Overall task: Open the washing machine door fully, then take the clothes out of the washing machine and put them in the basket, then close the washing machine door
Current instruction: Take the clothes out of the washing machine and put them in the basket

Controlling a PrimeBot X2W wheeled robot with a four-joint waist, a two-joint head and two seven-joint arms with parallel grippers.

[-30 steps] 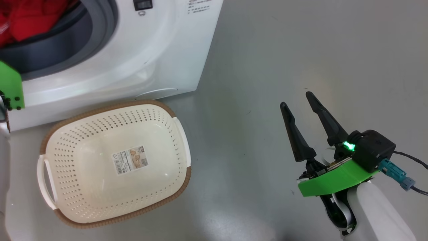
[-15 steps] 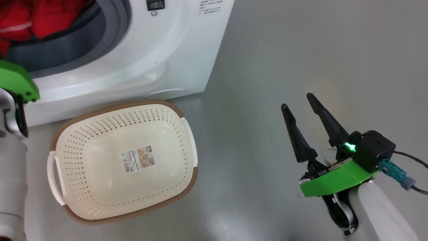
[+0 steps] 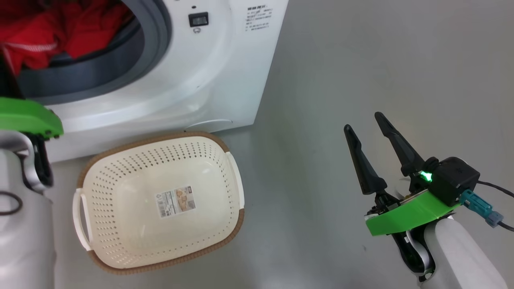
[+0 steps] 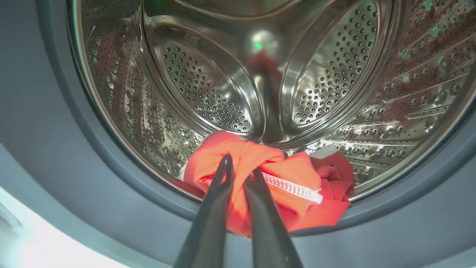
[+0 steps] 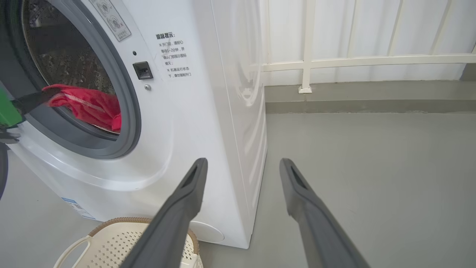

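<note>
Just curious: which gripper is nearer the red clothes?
Left. The left gripper is shut on the clothes; the right gripper hangs open over the floor, well away.

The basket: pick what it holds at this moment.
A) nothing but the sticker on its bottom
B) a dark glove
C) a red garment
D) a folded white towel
A: the basket shows bare perforated plastic with just the sticker; the clothes lie at the mouth of the washing machine, pinched by the left gripper.
</note>
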